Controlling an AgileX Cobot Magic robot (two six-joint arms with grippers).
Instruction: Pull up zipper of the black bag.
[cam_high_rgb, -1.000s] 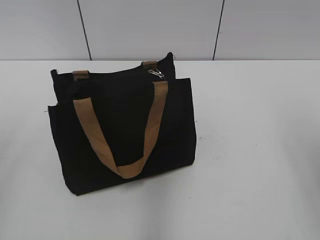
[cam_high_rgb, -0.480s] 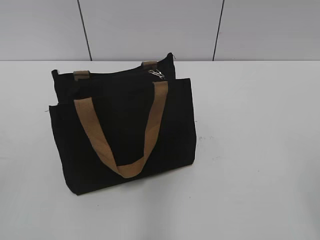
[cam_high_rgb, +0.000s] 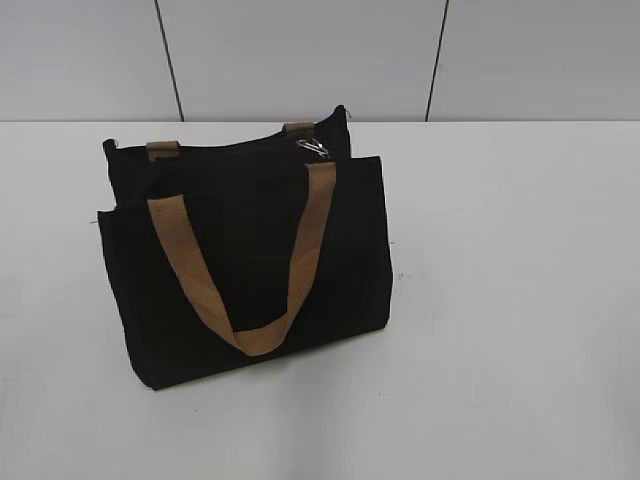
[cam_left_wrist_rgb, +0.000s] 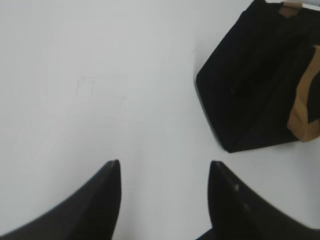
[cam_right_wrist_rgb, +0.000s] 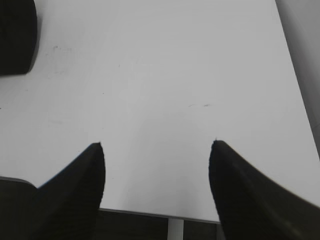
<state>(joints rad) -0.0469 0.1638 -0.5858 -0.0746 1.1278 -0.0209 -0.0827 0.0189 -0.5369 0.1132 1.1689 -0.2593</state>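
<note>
The black bag stands upright on the white table, left of centre in the exterior view, with a tan handle hanging down its front. The silver zipper pull sits on the top edge near the bag's right end. Neither arm shows in the exterior view. In the left wrist view my left gripper is open and empty over bare table, and the bag lies up and to the right of it. My right gripper is open and empty over bare table; a corner of the bag shows at top left.
The white table stretches to the right of and in front of the bag. A grey panelled wall runs behind it. In the right wrist view the table's edge runs just below the right fingertips.
</note>
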